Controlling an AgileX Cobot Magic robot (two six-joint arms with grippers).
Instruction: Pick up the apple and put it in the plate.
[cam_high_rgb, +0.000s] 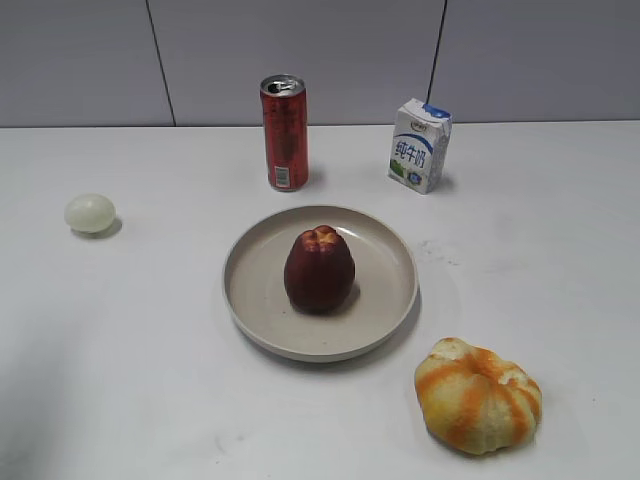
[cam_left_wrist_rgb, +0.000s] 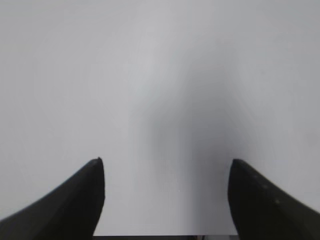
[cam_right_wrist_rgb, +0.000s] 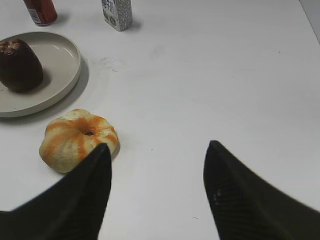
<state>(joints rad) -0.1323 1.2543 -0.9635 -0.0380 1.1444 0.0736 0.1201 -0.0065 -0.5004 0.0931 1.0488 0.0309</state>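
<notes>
The dark maroon-red apple stands upright in the middle of the beige plate at the table's centre. It also shows in the right wrist view, on the plate at the upper left. No arm shows in the exterior view. My right gripper is open and empty above bare table, right of the plate. My left gripper is open and empty over bare white table; neither apple nor plate shows in its view.
An orange-and-yellow pumpkin-like fruit lies front right of the plate, just left of my right gripper's left finger. A red can and a milk carton stand behind the plate. A pale egg-like ball lies far left.
</notes>
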